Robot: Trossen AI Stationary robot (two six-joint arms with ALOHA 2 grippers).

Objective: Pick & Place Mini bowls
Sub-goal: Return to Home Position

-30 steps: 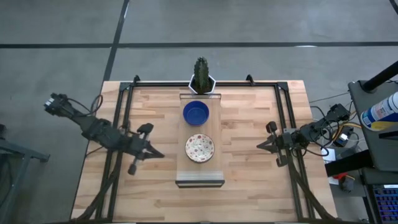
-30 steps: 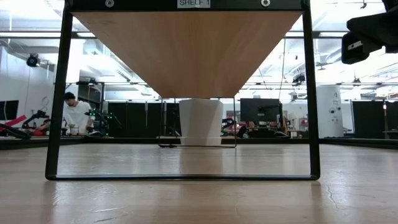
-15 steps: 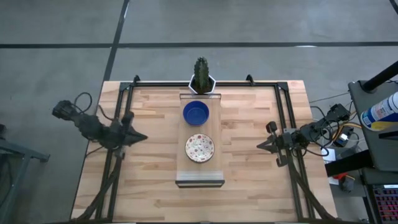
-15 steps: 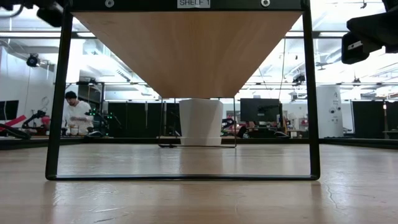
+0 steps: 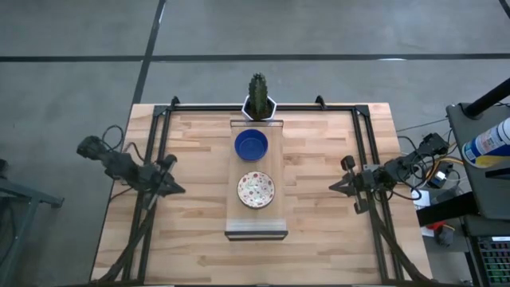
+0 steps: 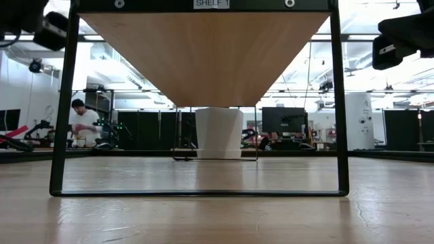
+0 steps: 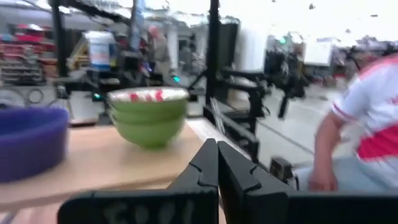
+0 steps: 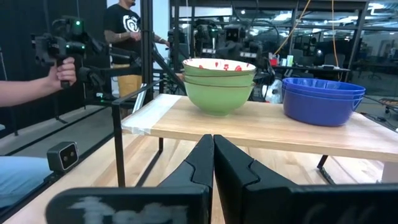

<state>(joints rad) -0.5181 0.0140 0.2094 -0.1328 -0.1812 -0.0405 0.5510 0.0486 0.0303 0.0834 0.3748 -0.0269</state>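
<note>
Two stacks of mini bowls stand on a raised wooden shelf (image 5: pixel 256 222) at the table's middle. The cobalt blue stack (image 5: pixel 251 144) is toward the far end. The cream, red-speckled stack (image 5: pixel 256 190), green on the outside (image 8: pixel 219 84), is nearer. Both stacks rest on their bases. My left gripper (image 5: pixel 180 190) is shut, left of the shelf, pointing level toward it (image 7: pixel 216 149). My right gripper (image 5: pixel 332 187) is shut, right of the shelf, pointing level at the bowls (image 8: pixel 213 140). Neither touches a bowl.
A cactus in a white hexagonal pot (image 5: pixel 258 100) stands behind the shelf at the far edge. Black frame rails (image 5: pixel 156 151) run along the table's left and right sides. Bare wood lies between each gripper and the shelf. People show beyond the table (image 7: pixel 367 124).
My left gripper has drawn back from the shelf toward the table's left edge and sunk lower, staying shut and empty. The bowls and my right arm have kept still.
</note>
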